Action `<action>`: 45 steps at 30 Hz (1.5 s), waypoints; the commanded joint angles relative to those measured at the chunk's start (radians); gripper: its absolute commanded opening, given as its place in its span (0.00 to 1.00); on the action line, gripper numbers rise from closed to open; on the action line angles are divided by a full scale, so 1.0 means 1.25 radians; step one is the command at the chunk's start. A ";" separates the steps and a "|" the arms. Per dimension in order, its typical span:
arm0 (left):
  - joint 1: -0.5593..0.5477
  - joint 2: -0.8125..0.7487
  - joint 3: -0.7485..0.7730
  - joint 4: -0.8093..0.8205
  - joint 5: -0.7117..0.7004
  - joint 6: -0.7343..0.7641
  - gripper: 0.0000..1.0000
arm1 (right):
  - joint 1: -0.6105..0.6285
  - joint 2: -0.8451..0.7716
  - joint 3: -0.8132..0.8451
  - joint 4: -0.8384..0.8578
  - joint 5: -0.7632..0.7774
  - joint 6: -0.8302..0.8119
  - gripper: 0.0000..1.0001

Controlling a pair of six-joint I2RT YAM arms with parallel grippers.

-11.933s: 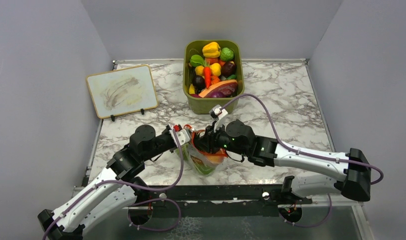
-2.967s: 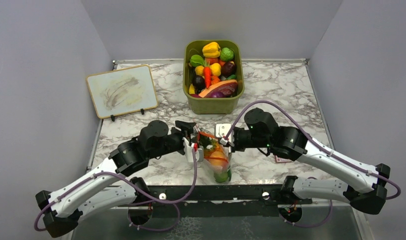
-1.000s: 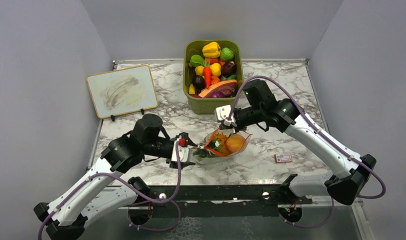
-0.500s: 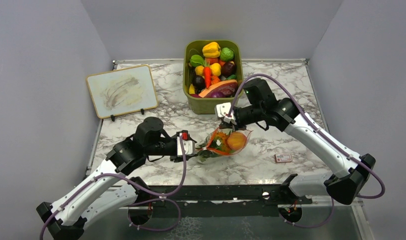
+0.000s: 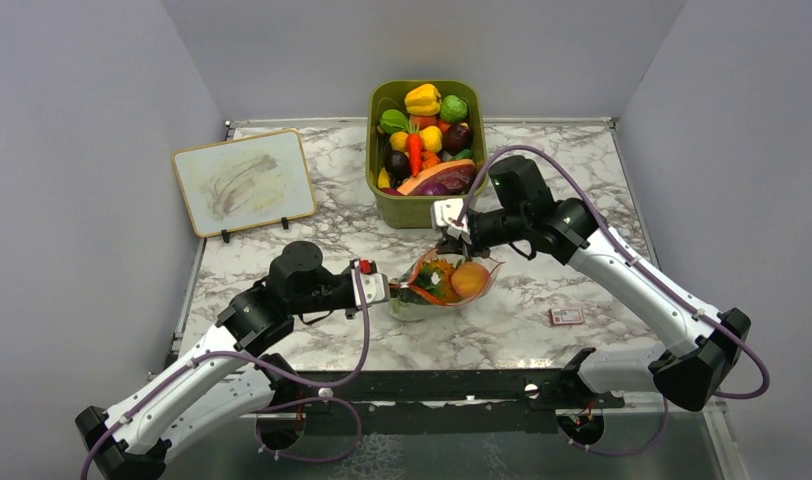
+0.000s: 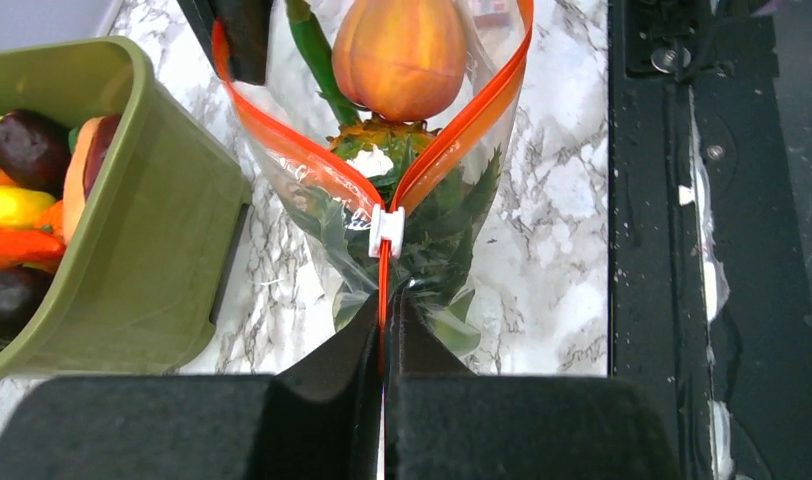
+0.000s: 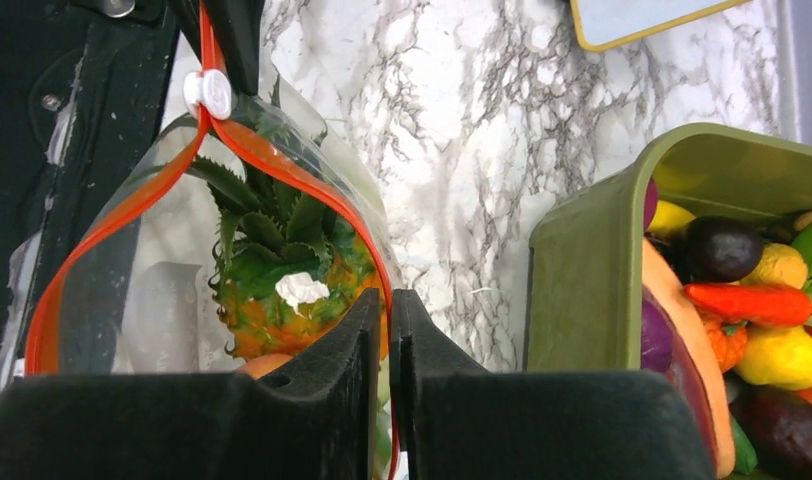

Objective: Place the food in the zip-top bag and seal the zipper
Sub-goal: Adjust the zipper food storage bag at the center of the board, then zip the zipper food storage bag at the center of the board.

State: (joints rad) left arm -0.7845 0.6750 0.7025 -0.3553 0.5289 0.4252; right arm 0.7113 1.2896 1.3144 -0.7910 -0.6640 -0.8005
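- Left gripper (image 5: 390, 291): jaws pinched fully together on the end of the zipper (image 6: 462, 118), at the bag's 9 o'clock corner. Nothing else is in them.
- Slider (image 6: 386, 230): the white clip sits just beyond my left fingertips. Past it the two orange-red strips part in a V, so the mouth gapes along nearly its whole length.
- Bag (image 5: 444, 290): slung between the two grippers over the marble table (image 5: 312, 240), at 6 o'clock from the green bin (image 5: 427, 210) and near the table's front edge.
- Food: a bumpy orange fruit (image 6: 382, 150) with a leafy top and a round peach-coloured fruit (image 6: 400, 55) lie inside the bag. More green shows low in the bag; I cannot tell what it is.
- Right gripper (image 5: 452, 240): jaws closed on one lip of the open mouth, partway along it, at the bag's 12 o'clock. Its wrist view shows the strip nipped between the fingers.
- Step in hand: loading looks finished. Sealing is set up but barely begun.
- Next move, my reading: keep the strip taut with one end anchored, then get the slider run from 9 o'clock toward the zipper's far end. One hand would have to give up its pinch to catch that small clip, and slack could let the mouth buckle.
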 commanded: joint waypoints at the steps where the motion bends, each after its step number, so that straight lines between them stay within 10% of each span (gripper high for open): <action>1: 0.003 -0.012 -0.017 0.104 -0.051 -0.073 0.00 | -0.002 -0.045 -0.014 0.127 -0.023 0.116 0.18; 6: 0.003 -0.035 -0.047 0.184 -0.055 -0.131 0.00 | -0.001 -0.075 0.000 0.182 -0.087 0.230 0.54; 24: 0.003 -0.040 -0.065 0.218 -0.041 -0.143 0.00 | 0.116 -0.033 -0.048 0.227 -0.064 0.213 0.48; 36: 0.003 -0.039 -0.072 0.212 -0.029 -0.133 0.00 | 0.168 0.037 -0.028 0.209 -0.046 0.177 0.30; 40: 0.003 -0.056 -0.084 0.200 -0.034 -0.117 0.00 | 0.168 0.031 -0.028 0.215 -0.007 0.177 0.01; 45: 0.002 -0.187 -0.150 0.252 -0.064 -0.155 0.00 | 0.154 0.015 -0.027 0.152 0.055 0.145 0.01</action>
State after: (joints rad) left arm -0.7845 0.5682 0.5598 -0.1173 0.4690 0.2604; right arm 0.9226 1.3300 1.2503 -0.5220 -0.6849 -0.5823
